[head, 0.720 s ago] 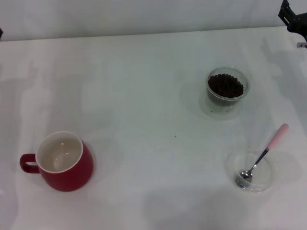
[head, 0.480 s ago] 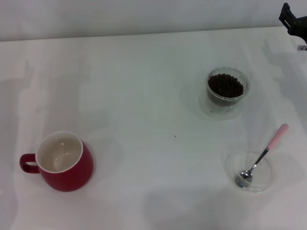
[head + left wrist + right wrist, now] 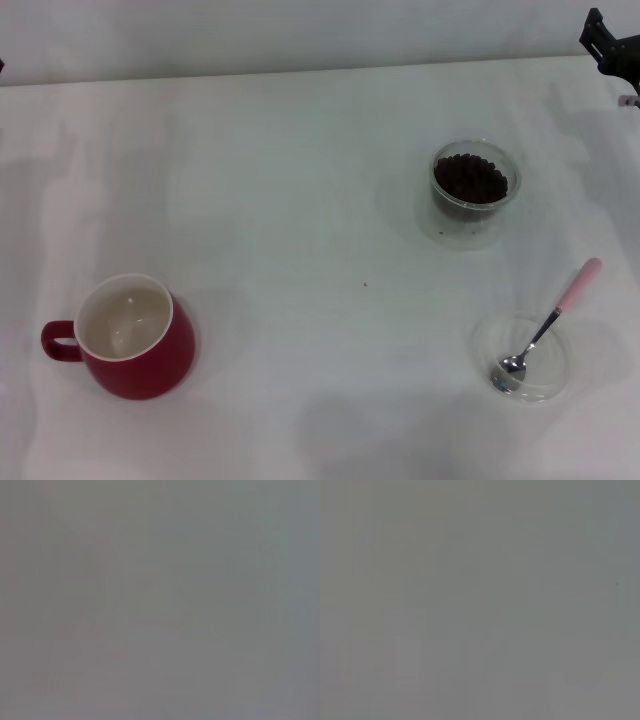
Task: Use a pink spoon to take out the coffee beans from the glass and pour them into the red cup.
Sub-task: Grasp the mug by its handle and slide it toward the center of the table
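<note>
1. Head view shows us that no part of the task has been done. The pink spoon [image 3: 553, 320] lies untouched, its metal bowl resting in a flat clear dish [image 3: 535, 382] at the near right of the table and its pale handle sticking out over the dish's far rim.
2. We see the coffee beans [image 3: 470, 178] heaped dark in the glass [image 3: 474, 193], which stands beyond the spoon and apart from it. None lie on the table that we can make out.
3. The red cup [image 3: 128, 338] sits well apart from both, at the near left, with its loop handle pointing to the left. Its cream inside looks empty to us.
4. We judge that everything is left: taking up the spoon, scooping from the glass, carrying across the table and tipping into the cup.
5. Of the right gripper [image 3: 612, 42] only a black edge shows, at the far right corner, well clear of the spoon; we cannot tell whether it is open or closed. We do not see the left gripper; a dark sliver at the far left edge is too small to name.
6. The table [image 3: 300, 200] is a plain white surface, bearing one tiny dark speck near its middle. Behind it runs a pale wall.
7. Both wrist views give us only flat grey, so we learn nothing from them.
</note>
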